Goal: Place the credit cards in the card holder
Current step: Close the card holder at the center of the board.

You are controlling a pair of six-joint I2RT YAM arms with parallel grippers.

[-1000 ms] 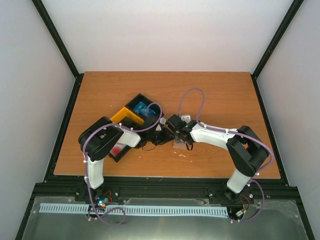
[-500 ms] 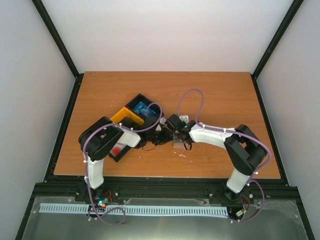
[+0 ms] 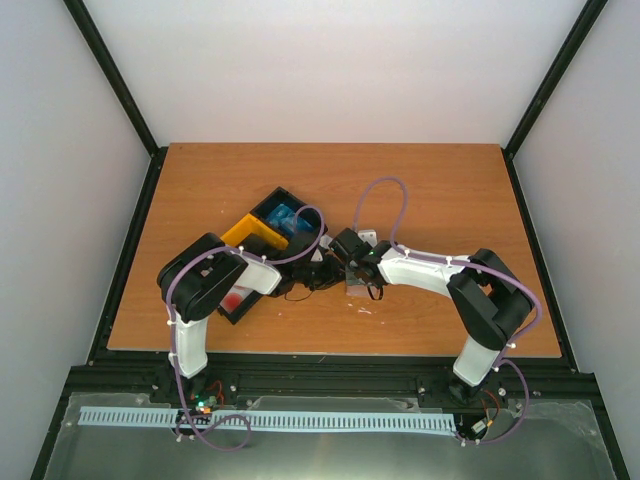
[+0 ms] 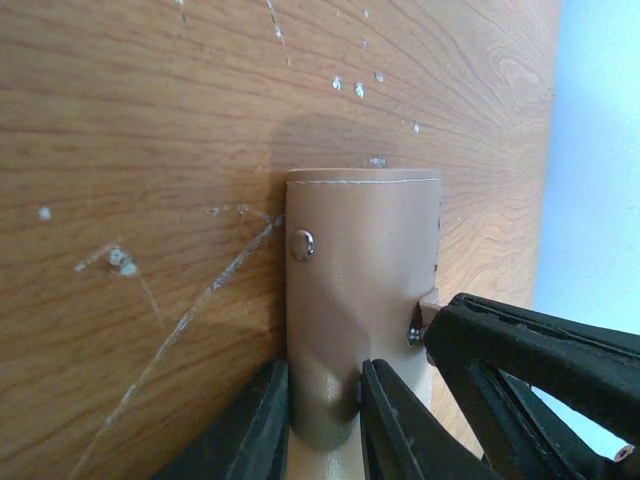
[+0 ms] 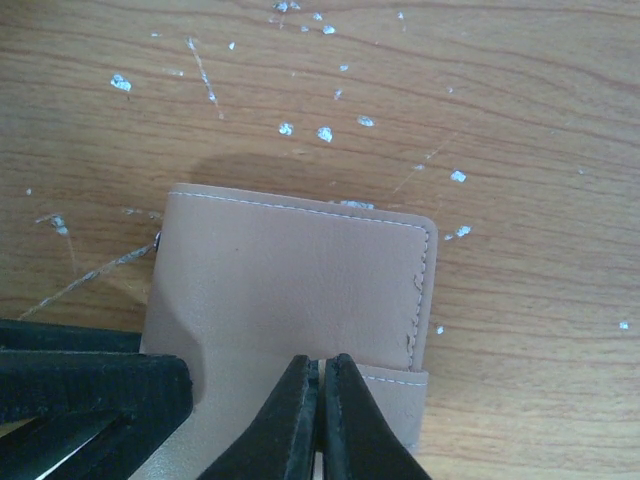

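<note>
The card holder lies on the table, near its middle, between the left gripper and right gripper. Left of it sit the bins, with credit cards inside.

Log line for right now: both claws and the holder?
left claw: part open at card holder edge | right claw: shut, tips over holder | holder: folded, on table

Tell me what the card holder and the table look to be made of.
Card holder: leather or faux leather, the look leaves open which. Matte pinkish-tan, with stitched edges, soft creases and a small metal-looking stud.
Table: wood or wood-grain laminate, with a smooth, slightly sheened finish. Brown grain lines run along it, marked by scratches and white flecks.
</note>
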